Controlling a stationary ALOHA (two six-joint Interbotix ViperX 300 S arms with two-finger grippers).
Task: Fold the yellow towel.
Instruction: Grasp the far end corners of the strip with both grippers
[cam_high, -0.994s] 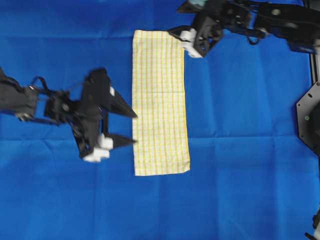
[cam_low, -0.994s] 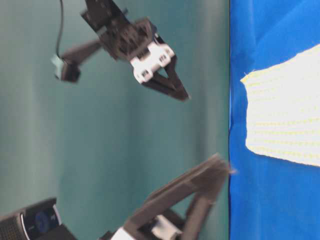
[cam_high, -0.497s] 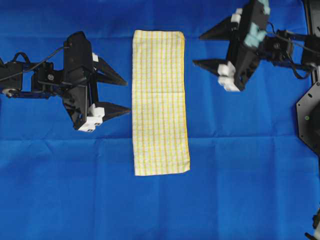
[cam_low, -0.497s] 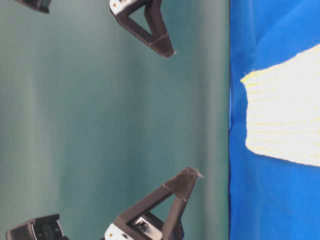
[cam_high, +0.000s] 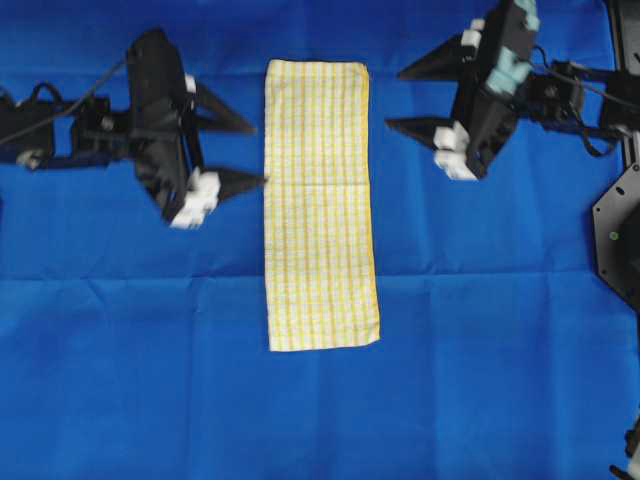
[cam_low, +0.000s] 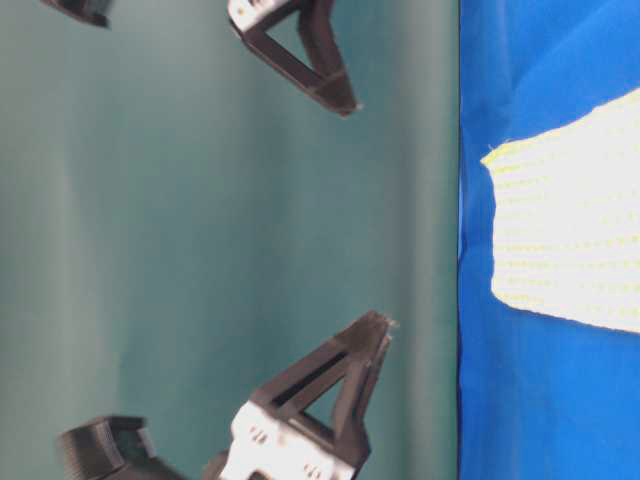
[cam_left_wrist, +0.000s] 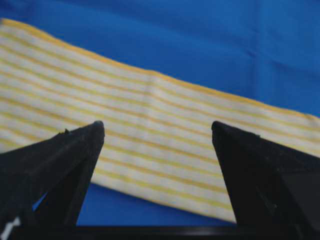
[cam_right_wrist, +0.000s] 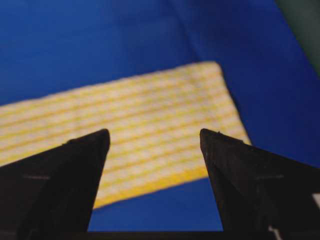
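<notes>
The yellow towel (cam_high: 320, 205) lies flat as a long narrow strip on the blue sheet, white with yellow checks. It also shows in the table-level view (cam_low: 570, 225), the left wrist view (cam_left_wrist: 150, 130) and the right wrist view (cam_right_wrist: 135, 125). My left gripper (cam_high: 253, 153) is open and empty, raised above the sheet just left of the towel's upper half. My right gripper (cam_high: 395, 98) is open and empty, raised just right of the towel's top end. Neither touches the towel.
The large plain blue sheet (cam_high: 480, 350) covers the whole table. A black mount (cam_high: 618, 235) stands at the right edge. In the table-level view both grippers hang in the air before a teal wall (cam_low: 200, 250).
My left gripper has moved up along the towel's left side and stays open. My right gripper swung out from the towel's top right corner, opened wide, and is still moving.
</notes>
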